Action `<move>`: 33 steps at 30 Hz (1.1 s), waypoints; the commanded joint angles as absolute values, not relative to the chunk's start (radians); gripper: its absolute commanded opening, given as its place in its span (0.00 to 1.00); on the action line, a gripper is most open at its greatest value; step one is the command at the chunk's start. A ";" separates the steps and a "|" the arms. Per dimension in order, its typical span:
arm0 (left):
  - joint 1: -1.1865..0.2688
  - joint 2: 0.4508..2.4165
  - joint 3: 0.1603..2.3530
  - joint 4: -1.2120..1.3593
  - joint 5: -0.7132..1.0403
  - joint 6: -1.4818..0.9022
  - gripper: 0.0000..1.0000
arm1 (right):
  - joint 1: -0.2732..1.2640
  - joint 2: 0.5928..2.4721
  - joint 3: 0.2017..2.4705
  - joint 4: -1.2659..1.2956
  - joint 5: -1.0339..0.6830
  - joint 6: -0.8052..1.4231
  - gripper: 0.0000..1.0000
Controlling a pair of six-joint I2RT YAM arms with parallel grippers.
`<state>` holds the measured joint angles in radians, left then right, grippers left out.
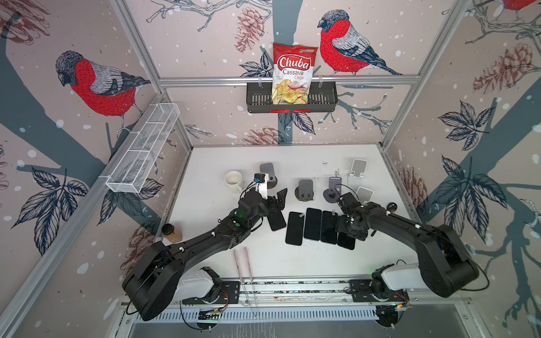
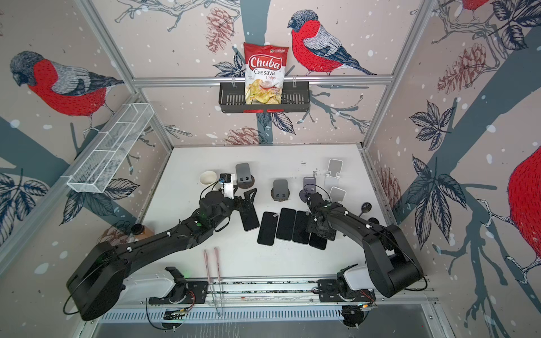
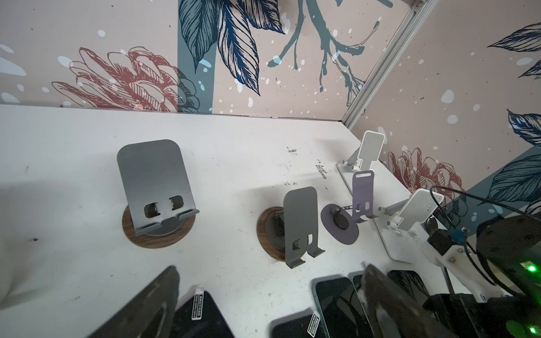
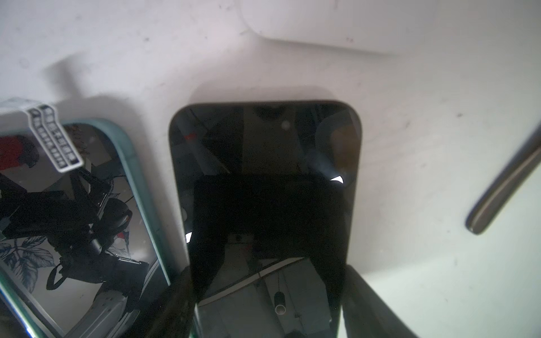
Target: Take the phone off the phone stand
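Observation:
Several dark phones lie flat in a row on the white table (image 1: 292, 158). My right gripper (image 4: 269, 292) points down over the rightmost phone (image 4: 263, 164) (image 1: 347, 243), its fingers (image 4: 369, 295) opening around both long edges, and the phone rests on the table. Beside it lies a teal-edged phone (image 4: 73, 204). My left gripper (image 3: 269, 292) (image 1: 278, 200) stands open above the leftmost phone (image 1: 276, 219), holding nothing. Behind the row stand several empty phone stands: two grey ones on wooden discs (image 3: 155, 187) (image 3: 300, 222), a purple one (image 3: 361, 190) and white ones (image 3: 370, 149).
A cream mug (image 1: 233, 180) stands at the back left. A black-capped bottle (image 1: 171, 232) is by the left wall. Pink tongs (image 1: 243, 263) lie at the front. A black spoon (image 1: 390, 207) lies right of the phones. A chips bag (image 1: 292, 73) sits in the wall basket.

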<state>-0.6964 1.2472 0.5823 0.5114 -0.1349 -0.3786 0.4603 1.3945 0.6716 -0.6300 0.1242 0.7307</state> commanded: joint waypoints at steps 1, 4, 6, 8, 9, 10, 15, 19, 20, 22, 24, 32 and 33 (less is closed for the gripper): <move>-0.696 1.243 0.580 0.551 -0.137 -0.385 0.96 | 0.464 1.396 0.668 -0.598 0.130 0.719 0.75; -0.695 1.237 0.577 0.547 -0.142 -0.387 0.96 | 0.463 1.383 0.670 -0.604 0.142 0.721 0.78; -0.695 1.234 0.574 0.546 -0.145 -0.387 0.96 | 0.463 1.371 0.673 -0.610 0.154 0.725 0.80; -0.693 1.229 0.571 0.546 -0.147 -0.388 0.96 | 0.463 1.355 0.678 -0.616 0.166 0.725 0.81; -0.694 1.228 0.570 0.545 -0.149 -0.387 0.96 | 0.463 1.348 0.681 -0.621 0.174 0.727 0.82; -0.694 1.225 0.569 0.546 -0.147 -0.388 0.96 | 0.464 1.339 0.684 -0.626 0.179 0.726 0.82; -0.693 1.218 0.566 0.539 -0.151 -0.386 0.96 | 0.463 1.305 0.719 -0.655 0.209 0.719 0.84; -0.693 1.206 0.565 0.531 -0.156 -0.385 0.96 | 0.464 1.272 0.756 -0.669 0.239 0.700 0.85; -0.693 1.206 0.565 0.528 -0.157 -0.384 0.96 | 0.463 1.260 0.767 -0.663 0.245 0.687 0.86; -0.694 1.203 0.567 0.521 -0.161 -0.377 0.96 | 0.464 1.232 0.791 -0.640 0.248 0.659 0.88; -0.693 1.204 0.578 0.504 -0.163 -0.366 0.96 | 0.463 1.211 0.819 -0.607 0.250 0.637 0.91; -0.692 1.182 0.589 0.484 -0.170 -0.358 0.96 | 0.464 1.235 0.952 -0.520 0.264 0.525 0.99; -0.692 1.179 0.592 0.480 -0.173 -0.357 0.96 | 0.463 1.244 0.966 -0.511 0.268 0.515 0.99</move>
